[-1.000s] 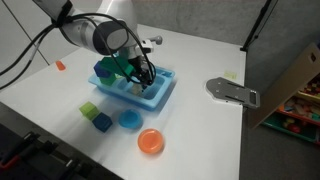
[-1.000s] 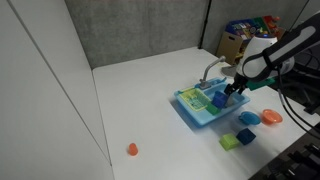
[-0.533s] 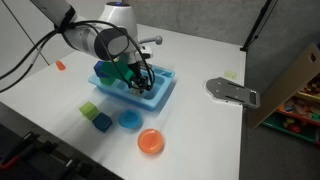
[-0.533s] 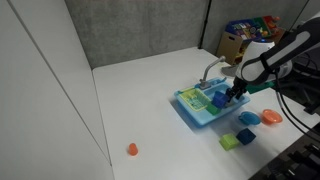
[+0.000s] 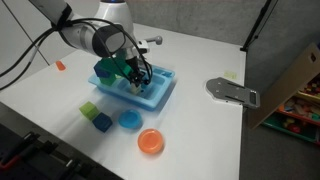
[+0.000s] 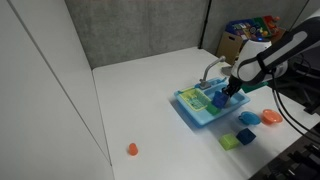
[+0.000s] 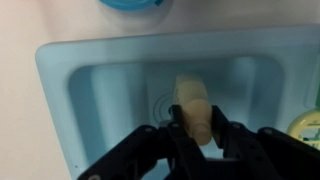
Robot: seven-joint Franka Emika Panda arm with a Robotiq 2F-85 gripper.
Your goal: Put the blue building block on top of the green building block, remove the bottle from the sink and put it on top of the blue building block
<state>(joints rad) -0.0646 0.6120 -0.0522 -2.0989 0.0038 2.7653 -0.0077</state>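
So the gripper (image 7: 197, 135) was down inside the basin of the sink (image 7: 55, 110), and in the wrist view its fingers (image 7: 175, 132) were clamped on the bottle (image 7: 190, 100), one on each side of its near end. The bottle was standing upright on the basin floor, its top toward the camera, which is probably why the arm came in from straight above and pinched it across the narrow width rather than end to end. Judging from that, the robot looked to be on the "get the bottle out of the sink" step, with the lift not done yet since the bottle looked like it was resting on the bottom. In an exterior view the blue building block (image 6: 219, 101) sat just beside the gripper at the sink's rack end. It was on top of the green building block, and the arm didn't hide that spot. The lime cube (image 5: 90, 109), navy cube (image 5: 102, 122) and orange bowl (image 5: 150, 141) sat out on the table, well apart from the action.
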